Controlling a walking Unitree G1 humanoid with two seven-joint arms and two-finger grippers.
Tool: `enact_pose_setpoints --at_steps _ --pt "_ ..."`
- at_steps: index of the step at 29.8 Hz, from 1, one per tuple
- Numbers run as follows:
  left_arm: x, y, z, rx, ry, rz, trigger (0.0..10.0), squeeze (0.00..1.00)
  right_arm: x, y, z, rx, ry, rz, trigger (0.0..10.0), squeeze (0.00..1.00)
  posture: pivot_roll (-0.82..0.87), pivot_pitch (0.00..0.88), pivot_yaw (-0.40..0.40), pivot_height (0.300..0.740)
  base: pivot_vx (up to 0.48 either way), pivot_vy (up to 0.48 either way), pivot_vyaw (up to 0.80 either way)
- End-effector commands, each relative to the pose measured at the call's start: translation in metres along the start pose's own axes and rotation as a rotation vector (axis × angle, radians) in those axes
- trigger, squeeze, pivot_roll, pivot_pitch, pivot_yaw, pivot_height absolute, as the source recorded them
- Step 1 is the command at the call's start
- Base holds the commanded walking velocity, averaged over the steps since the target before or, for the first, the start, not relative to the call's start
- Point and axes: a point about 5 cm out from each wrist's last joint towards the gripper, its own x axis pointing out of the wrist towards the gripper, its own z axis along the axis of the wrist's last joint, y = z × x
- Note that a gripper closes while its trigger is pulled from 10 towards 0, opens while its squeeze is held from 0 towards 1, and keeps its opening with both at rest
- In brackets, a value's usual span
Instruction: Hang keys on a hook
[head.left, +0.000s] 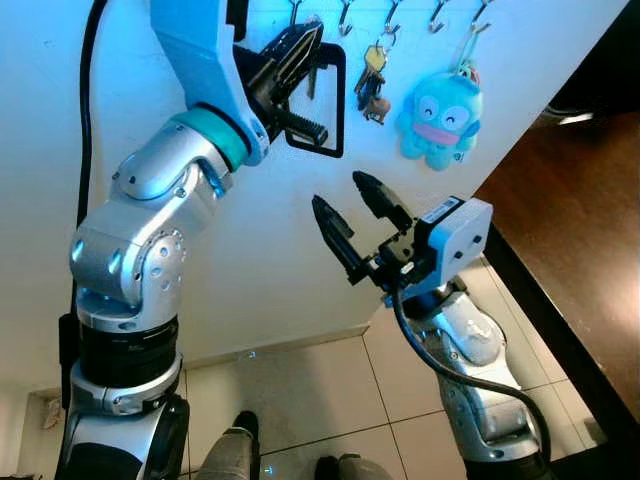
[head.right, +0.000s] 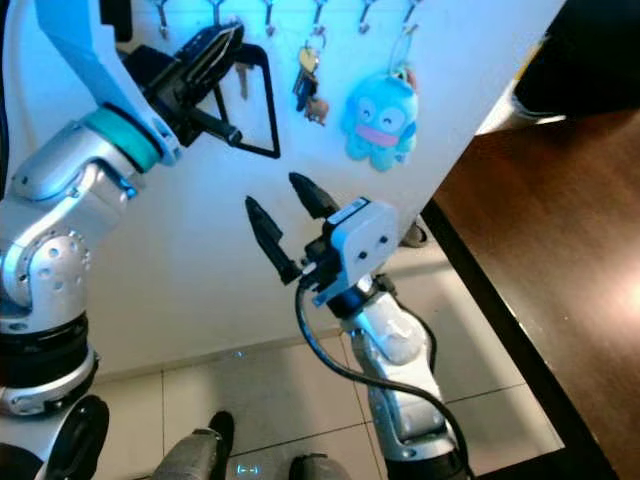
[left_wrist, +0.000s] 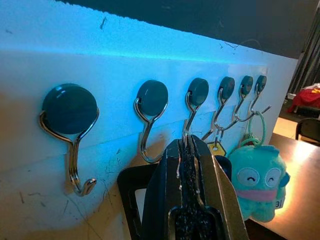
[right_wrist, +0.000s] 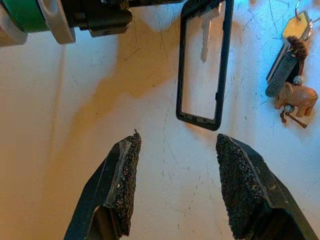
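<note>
Your left gripper (head.left: 300, 45), upper centre, pinches the black rectangular key frame (head.left: 325, 100) at the silver hooks (left_wrist: 147, 120); not yet hung. Right gripper (head.left: 358, 218) spread, idle.

blue plush keychain (head.left: 438, 117) | wooden elephant charm (right_wrist: 296, 97) | tiled floor (head.left: 310, 400)

I see bright polished metal hooks (left_wrist: 148, 131) on matt dark round bases, fixed to a smooth white wall (head.left: 250, 250) with faint scuffs. The right gripper's (right_wrist: 175, 187) finger pads (right_wrist: 239, 192) look rough and gritty, like black rubber. The blue plush toy (head.left: 439, 118) is soft cloth, the elephant charm (right_wrist: 296, 97) probably wood. The floor tiles (head.left: 330, 390) are glossy.
</note>
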Motion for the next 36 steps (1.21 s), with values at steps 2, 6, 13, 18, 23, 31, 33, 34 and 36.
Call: enact_pose_setpoints --at_steps 2,6,13,18,23,31,33,34,36 --pt "-0.003 0.008 -0.013 -0.033 0.063 0.043 10.0 0.0 -0.002 0.002 0.0 -0.009 -0.004 0.003 10.0 0.0 0.05 0.111 0.041 0.74 0.0 0.0 0.0" --pt "-0.008 0.008 -0.018 -0.128 0.074 0.023 10.0 0.0 -0.004 0.001 -0.003 -0.012 0.011 -0.003 10.0 0.0 0.05 0.108 0.04 0.74 0.0 0.0 0.0" --pt "-0.011 0.007 -0.017 -0.215 0.051 -0.012 10.0 0.0 -0.004 0.001 -0.004 -0.011 0.015 -0.001 10.0 0.0 0.05 0.105 0.039 0.74 0.0 0.0 0.0" --pt "-0.014 0.007 -0.016 -0.274 0.034 -0.034 10.0 0.0 -0.005 0.002 -0.005 -0.012 0.017 0.003 10.0 0.0 0.05 0.102 0.038 0.74 0.0 0.0 0.0" --pt "-0.013 0.007 -0.016 -0.278 0.038 -0.028 10.0 0.0 -0.005 0.001 -0.005 -0.016 0.02 0.005 10.0 0.0 0.04 0.097 0.037 0.74 0.0 0.0 0.0" --pt "-0.019 0.0 0.0 -0.306 -0.047 -0.121 10.0 0.0 -0.003 0.002 -0.003 -0.021 0.009 0.011 10.0 0.0 0.04 0.095 0.038 0.74 0.0 0.0 0.0" --pt "-0.018 0.0 0.001 -0.307 -0.05 -0.12 10.0 0.0 -0.003 0.002 -0.003 -0.021 0.008 0.012 10.0 0.0 0.05 0.096 0.037 0.74 0.0 0.0 0.0" --pt "-0.018 0.0 0.001 -0.307 -0.05 -0.12 10.0 0.0 -0.003 0.002 -0.003 -0.021 0.008 0.012 10.0 0.0 0.05 0.096 0.037 0.74 0.0 0.0 0.0" --pt "-0.017 0.0 0.003 -0.309 -0.053 -0.119 10.0 0.0 -0.002 0.002 -0.003 -0.021 0.007 0.014 10.0 0.0 0.05 0.096 0.037 0.74 0.0 0.0 0.0"
